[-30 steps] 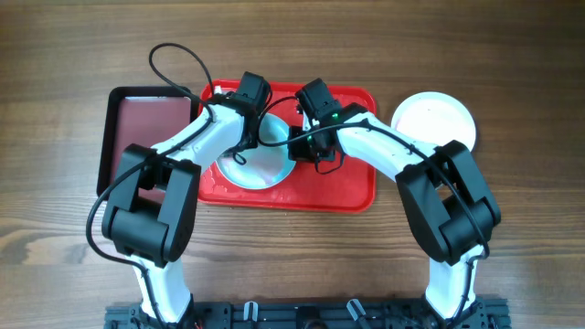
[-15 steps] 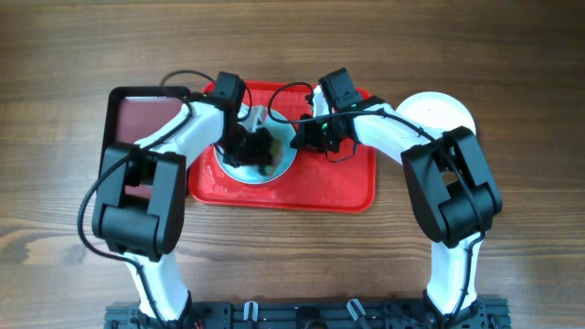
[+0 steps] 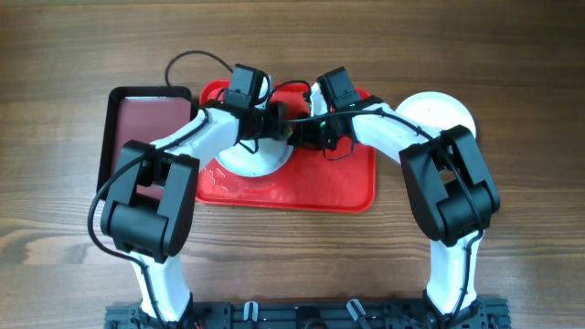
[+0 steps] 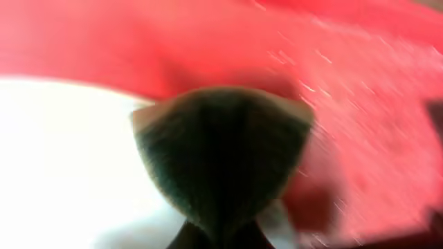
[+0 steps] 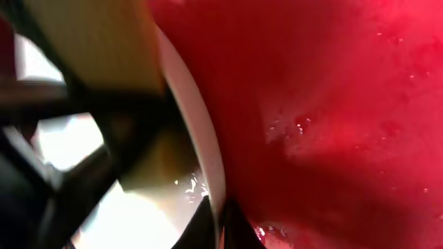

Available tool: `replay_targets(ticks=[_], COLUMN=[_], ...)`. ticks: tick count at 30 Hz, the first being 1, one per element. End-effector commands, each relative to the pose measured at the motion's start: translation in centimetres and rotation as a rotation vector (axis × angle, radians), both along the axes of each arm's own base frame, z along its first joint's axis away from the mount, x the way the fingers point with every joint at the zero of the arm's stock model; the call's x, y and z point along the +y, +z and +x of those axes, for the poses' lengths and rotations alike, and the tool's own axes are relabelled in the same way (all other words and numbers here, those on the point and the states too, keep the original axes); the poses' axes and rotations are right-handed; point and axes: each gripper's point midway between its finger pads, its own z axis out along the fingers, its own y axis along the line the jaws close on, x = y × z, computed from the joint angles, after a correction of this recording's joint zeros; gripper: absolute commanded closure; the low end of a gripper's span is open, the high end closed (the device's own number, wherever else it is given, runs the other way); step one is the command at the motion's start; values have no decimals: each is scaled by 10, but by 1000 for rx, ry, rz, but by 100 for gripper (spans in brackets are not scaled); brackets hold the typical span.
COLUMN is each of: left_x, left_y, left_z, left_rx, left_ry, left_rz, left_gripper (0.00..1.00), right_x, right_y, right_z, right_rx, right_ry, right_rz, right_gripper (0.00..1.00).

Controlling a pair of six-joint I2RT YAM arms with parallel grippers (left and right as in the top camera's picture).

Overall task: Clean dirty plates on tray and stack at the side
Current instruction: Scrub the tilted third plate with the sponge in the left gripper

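One pale plate point(image 3: 245, 163) lies on the red tray point(image 3: 338, 187), toward its left half. My left gripper point(image 3: 271, 122) is shut on a dark green and yellow sponge point(image 4: 221, 152), which sits over the plate's far right edge. In the left wrist view the sponge fills the middle, with white plate point(image 4: 62, 159) to its left and tray point(image 4: 360, 83) to its right. My right gripper point(image 3: 298, 137) is shut on the plate's right rim point(image 5: 201, 145), a thin white edge running between its jaws point(image 5: 223, 221). The left gripper and the yellow sponge point(image 5: 104, 41) show at the upper left of that view. The wet tray floor point(image 5: 332, 104) is to the right.
A second pale plate point(image 3: 439, 114) rests on the wooden table right of the tray, partly under my right arm. A smaller dark maroon tray point(image 3: 146, 123) with a black rim lies left of the red tray. Black cables loop over the tray's far edge.
My left gripper has carried the sponge from the plate's middle up toward its far right edge. The right gripper has kept its hold on the rim and hardly moved in the last half second.
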Motion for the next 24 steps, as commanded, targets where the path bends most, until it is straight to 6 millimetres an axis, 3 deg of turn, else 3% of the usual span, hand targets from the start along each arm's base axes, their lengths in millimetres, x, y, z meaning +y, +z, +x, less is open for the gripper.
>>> replay_targets(ticks=[1, 4, 8, 14, 18, 20, 22, 24], left_x=[116, 143, 149, 91, 33, 11, 3, -2], left_y=[-41, -38, -43, -56, -43, -33, -29, -31], left_z=[-15, -37, -69, -127, -150, -156, -157, -142], left_rx=[41, 99, 235, 507, 553, 526, 502, 431], left_ry=[356, 364, 279, -99, -352, -469, -517, -522], left_rz=[517, 679, 729, 426, 76, -58, -109, -113], left_gripper=[96, 96, 96, 96, 96, 96, 96, 96], right_x=[1, 1, 0, 0, 0, 0, 0, 0], right_y=[-26, -26, -26, -27, -27, -27, -27, -27], right_z=[-24, -24, -23, -23, -23, -23, -23, -23], right_rx=[88, 88, 87, 86, 85, 85, 86, 86], right_ry=[33, 33, 32, 30, 31, 31, 31, 31], right_rz=[-24, -24, -27, -30, -30, -30, -30, -30], right_gripper=[96, 96, 96, 96, 96, 96, 96, 96])
